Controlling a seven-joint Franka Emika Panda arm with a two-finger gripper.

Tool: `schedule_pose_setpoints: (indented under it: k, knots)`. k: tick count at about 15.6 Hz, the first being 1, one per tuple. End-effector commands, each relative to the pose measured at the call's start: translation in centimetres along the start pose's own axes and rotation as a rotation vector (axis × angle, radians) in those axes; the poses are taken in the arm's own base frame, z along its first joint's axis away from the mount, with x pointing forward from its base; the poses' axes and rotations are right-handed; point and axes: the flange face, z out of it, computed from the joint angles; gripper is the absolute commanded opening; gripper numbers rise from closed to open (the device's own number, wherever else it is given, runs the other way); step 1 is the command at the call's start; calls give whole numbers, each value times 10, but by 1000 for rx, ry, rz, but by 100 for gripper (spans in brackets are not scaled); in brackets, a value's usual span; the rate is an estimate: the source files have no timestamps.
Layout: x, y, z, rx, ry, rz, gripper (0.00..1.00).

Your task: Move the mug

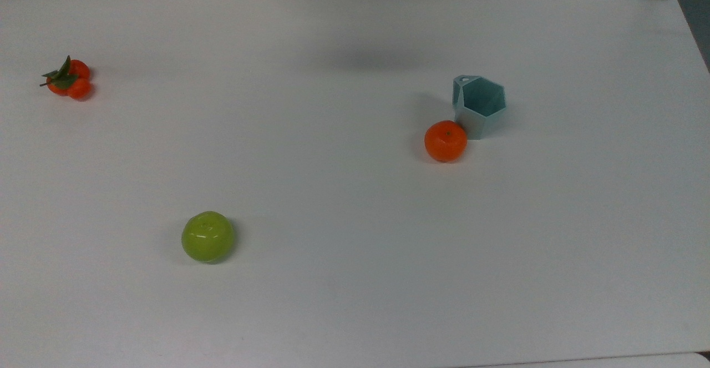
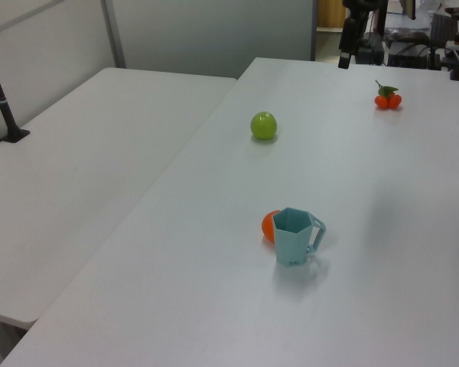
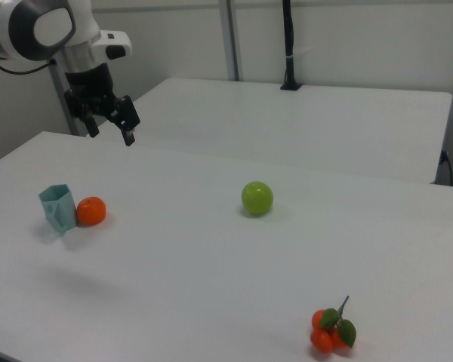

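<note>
Gripper (image 3: 111,130) up in the air above the table (image 1: 355,301), fingers spread wide, nothing between them. Mug (image 1: 478,105) upright on the table, well apart from the gripper, touching an orange (image 1: 445,141). Green apple (image 1: 208,237) mid-table. Tangerine cluster (image 1: 68,78) near the top view's left edge.

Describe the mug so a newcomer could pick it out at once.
On the white table, look toward the top view's right, where an orange sits. The mug stands upright right against it: pale teal, six-sided rim, faceted walls, a small angular handle, the only non-fruit item there.
</note>
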Motion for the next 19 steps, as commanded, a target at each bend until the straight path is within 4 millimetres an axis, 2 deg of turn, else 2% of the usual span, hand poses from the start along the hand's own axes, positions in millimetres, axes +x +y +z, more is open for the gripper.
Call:
schedule_pose_setpoints:
  k: [1, 15, 19]
  knots:
    - [0, -11, 0, 22, 3, -24, 100]
    - [-3, -22, 8, 25, -25, -49, 100]
    - [-4, -31, 17, 27, -44, -94, 100]
